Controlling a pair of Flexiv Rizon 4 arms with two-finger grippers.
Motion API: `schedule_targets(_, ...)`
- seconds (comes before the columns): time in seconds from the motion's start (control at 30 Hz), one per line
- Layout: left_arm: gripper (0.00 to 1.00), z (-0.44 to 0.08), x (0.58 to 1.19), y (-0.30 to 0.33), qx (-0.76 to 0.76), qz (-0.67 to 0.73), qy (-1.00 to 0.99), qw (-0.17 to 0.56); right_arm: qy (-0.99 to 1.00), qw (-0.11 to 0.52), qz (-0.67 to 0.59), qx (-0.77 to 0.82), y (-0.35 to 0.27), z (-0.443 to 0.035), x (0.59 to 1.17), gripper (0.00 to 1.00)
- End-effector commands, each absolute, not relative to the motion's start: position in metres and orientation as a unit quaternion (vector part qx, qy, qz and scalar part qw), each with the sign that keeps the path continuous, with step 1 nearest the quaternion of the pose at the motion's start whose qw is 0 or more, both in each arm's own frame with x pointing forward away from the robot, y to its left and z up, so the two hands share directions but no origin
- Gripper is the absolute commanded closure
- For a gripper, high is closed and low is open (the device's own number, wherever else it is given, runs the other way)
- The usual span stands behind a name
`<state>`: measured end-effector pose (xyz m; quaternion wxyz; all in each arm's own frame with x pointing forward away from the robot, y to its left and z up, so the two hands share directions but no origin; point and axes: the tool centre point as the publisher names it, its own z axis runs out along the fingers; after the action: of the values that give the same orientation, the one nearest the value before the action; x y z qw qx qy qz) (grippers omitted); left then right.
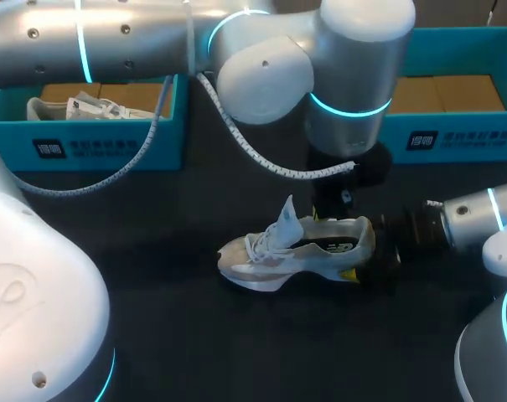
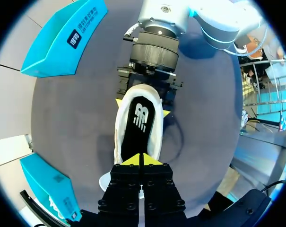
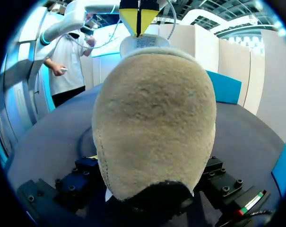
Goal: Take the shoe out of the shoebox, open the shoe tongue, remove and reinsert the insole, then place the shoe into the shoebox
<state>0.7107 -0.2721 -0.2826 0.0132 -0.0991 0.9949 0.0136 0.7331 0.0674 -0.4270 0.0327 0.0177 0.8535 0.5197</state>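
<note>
A white and beige shoe (image 1: 291,251) stands on the dark table, toe to the left, its tongue (image 1: 288,219) sticking up. A black insole (image 2: 140,120) lies inside it. My right gripper (image 1: 369,258) comes in from the right and is shut on the heel (image 3: 154,123), its fingers (image 2: 118,101) against both sides. My left gripper (image 2: 141,161) hangs straight over the shoe's opening with its yellow tips pressed together, a little to the heel side of the tongue's top edge (image 3: 145,42). I cannot see anything pinched between those tips.
A teal shoebox (image 1: 85,142) at the back left holds another white shoe (image 1: 77,109). A second teal shoebox (image 1: 454,134) stands at the back right. My left arm's coiled cable (image 1: 261,159) hangs over the table behind the shoe.
</note>
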Motion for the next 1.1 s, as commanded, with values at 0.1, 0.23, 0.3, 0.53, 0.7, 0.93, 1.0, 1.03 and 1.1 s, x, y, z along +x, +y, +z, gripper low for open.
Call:
schedule_targets(0.1,1.0,-0.282,0.71,-0.27,-0.099,0.012,0.995,0.014,0.854,0.033,0.518,0.018,0.068,-0.427,0.733,1.0)
schedule_targets(0.23,1.0,-0.282,0.71,-0.27,-0.099,0.012,0.995,0.014,0.854,0.033,0.518,0.018,0.068,-0.427,0.733,1.0)
schedule_targets(0.3,1.0,-0.282,0.71,-0.27,-0.099,0.012,0.995,0.014,0.854,0.033,0.518,0.018,0.068,-0.427,0.733,1.0)
schedule_targets(0.53,1.0,-0.295,0.708,-0.277,-0.072,0.014,0.997,0.001,0.854,0.033,0.518,0.018,0.068,-0.427,0.733,1.0)
schedule_targets(0.7,1.0,-0.312,0.712,-0.282,-0.047,0.013,0.999,-0.01,0.854,0.033,0.518,0.018,0.068,-0.427,0.733,1.0)
schedule_targets(0.93,1.0,-0.333,0.717,-0.285,-0.021,0.013,1.0,-0.013,0.854,0.033,0.518,0.018,0.068,-0.427,0.733,1.0)
schedule_targets(1.0,1.0,-0.34,0.718,-0.286,-0.013,0.006,1.0,-0.027,0.854,0.033,0.518,0.018,0.068,-0.427,0.733,1.0)
schedule_targets(1.03,1.0,-0.342,0.718,-0.286,-0.012,0.006,0.999,-0.031,0.854,0.033,0.518,0.018,0.068,-0.427,0.733,1.0)
schedule_targets(1.1,1.0,-0.347,0.718,-0.287,-0.009,0.003,0.999,-0.04,0.854,0.033,0.518,0.018,0.068,-0.427,0.733,1.0)
